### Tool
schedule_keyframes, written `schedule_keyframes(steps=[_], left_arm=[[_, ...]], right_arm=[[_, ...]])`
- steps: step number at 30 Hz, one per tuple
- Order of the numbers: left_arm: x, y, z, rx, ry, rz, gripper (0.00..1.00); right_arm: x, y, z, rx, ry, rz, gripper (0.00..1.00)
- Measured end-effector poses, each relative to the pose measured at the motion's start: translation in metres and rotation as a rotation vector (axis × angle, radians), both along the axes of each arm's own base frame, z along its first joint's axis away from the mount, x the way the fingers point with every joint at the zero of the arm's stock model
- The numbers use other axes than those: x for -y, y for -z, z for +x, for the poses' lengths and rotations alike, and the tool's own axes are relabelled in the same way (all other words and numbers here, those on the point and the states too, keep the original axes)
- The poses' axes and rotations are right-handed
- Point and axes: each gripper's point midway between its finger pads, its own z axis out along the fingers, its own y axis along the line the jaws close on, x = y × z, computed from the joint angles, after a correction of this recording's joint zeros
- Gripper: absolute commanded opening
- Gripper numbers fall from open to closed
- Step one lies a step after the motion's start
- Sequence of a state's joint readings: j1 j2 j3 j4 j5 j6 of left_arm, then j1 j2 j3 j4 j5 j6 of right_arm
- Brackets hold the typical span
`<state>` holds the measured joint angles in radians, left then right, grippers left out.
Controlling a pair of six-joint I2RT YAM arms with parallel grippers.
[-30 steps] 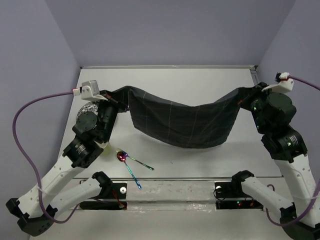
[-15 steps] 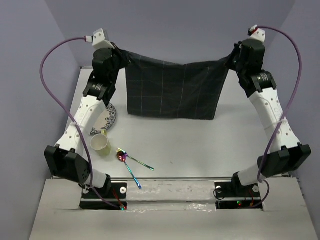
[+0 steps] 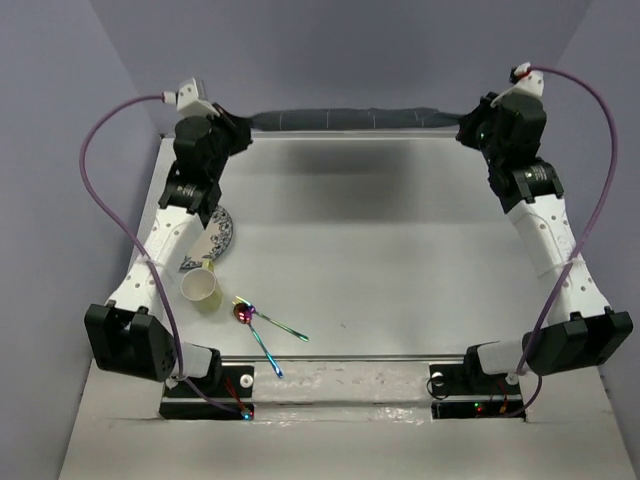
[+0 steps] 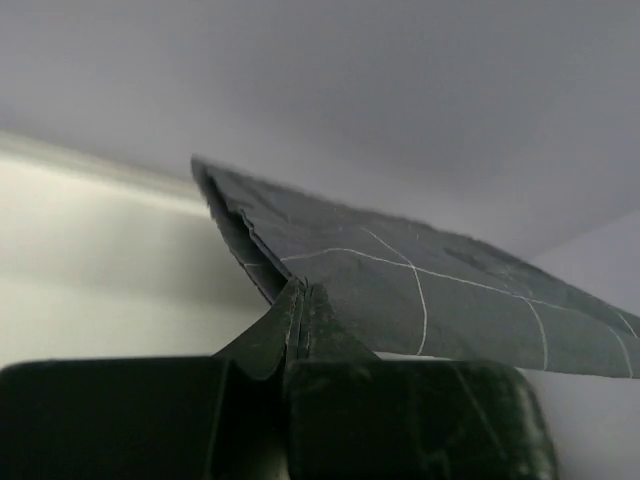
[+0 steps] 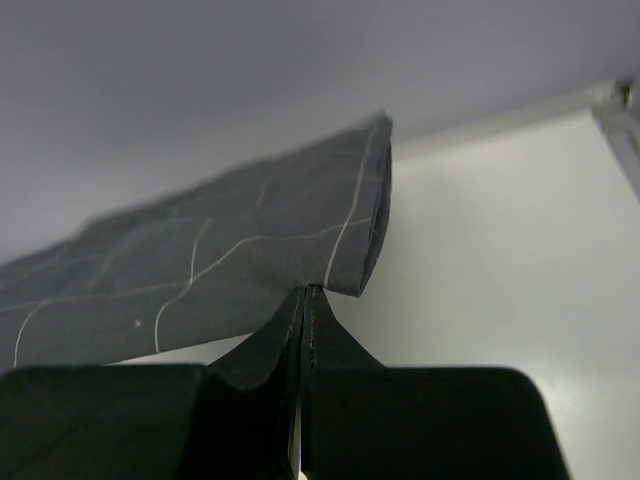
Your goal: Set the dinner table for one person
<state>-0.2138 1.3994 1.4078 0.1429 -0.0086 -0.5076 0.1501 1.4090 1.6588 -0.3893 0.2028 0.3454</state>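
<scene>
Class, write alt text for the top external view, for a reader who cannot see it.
Two robot arms hold a dark checked cloth stretched between the left pincer and right pincer, at the far edge of a white table. A patterned plate, a cup and iridescent cutlery lie near the left arm.

Plate, cup, spoons crowd dinner table's left; cloth spans far edge

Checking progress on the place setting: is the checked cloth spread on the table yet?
No. The checked cloth is stretched between left gripper and right gripper, pinched at both ends.
</scene>
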Motion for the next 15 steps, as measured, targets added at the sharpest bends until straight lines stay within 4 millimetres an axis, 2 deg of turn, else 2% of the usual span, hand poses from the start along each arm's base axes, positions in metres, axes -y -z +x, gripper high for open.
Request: schedule_keyframes(steps=[2,3,4,5,6,9,11,13,15], left_arm=[[0.001,0.060,-0.014,-0.095,0.015,-0.007,0.00],[0.000,0.097,-0.025,-0.163,0.020,-0.009,0.00],[0.000,0.124,-0.032,-0.211,0.024,-0.013,0.00],[0.000,0.159,-0.041,-0.272,0.027,-0.021,0.00],[-0.001,0.195,-0.052,-0.339,0.029,-0.029,0.00],[-0.004,0.281,-0.087,-0.517,0.029,-0.034,0.00],[-0.005,0.310,-0.103,-0.582,0.030,-0.037,0.00],[-0.006,0.328,-0.114,-0.605,0.033,-0.050,0.00],[-0.004,0.335,-0.119,-0.600,0.040,-0.069,0.00]], right_arm=[[-0.002,0.042,-0.007,-0.065,-0.008,0.010,0.00],[-0.003,0.074,-0.011,-0.120,-0.013,0.016,0.00],[-0.004,0.114,-0.016,-0.187,-0.017,0.022,0.00],[-0.005,0.136,-0.020,-0.227,-0.020,0.029,0.00],[-0.007,0.171,-0.027,-0.294,-0.024,0.037,0.00],[-0.010,0.263,-0.057,-0.475,-0.033,0.070,0.00],[-0.013,0.304,-0.078,-0.562,-0.038,0.094,0.00],[-0.015,0.339,-0.099,-0.637,-0.044,0.119,0.00],[-0.019,0.362,-0.115,-0.688,-0.054,0.156,0.00]])
